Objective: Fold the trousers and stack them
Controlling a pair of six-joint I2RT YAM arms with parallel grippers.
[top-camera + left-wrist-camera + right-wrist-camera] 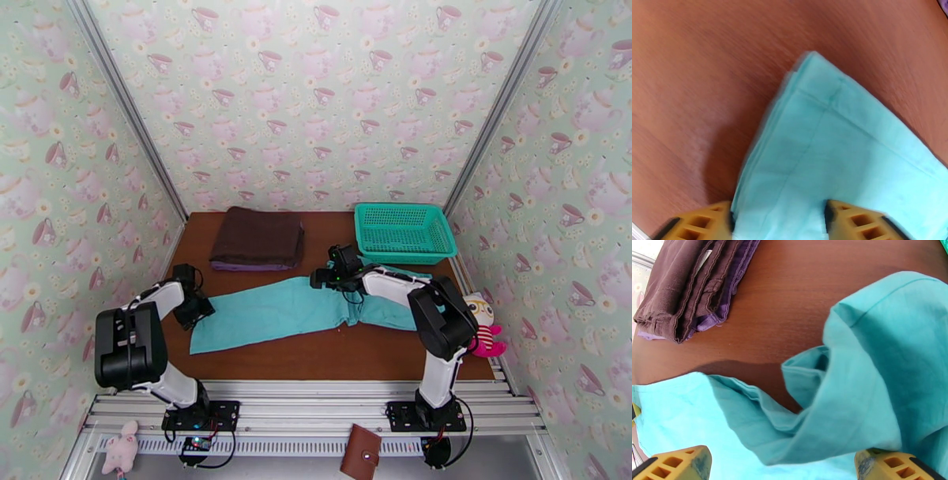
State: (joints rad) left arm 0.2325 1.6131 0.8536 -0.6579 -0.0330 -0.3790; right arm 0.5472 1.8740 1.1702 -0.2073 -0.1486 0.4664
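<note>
Your left gripper (778, 221) straddles a corner of the turquoise trousers (837, 150), fingers partway in; you cannot tell if they pinch it. Your right gripper (784, 465) is spread wide over the bunched middle. The trousers stretch across the table (316, 355), with the teal mesh basket (404, 254) just behind their right end
</note>
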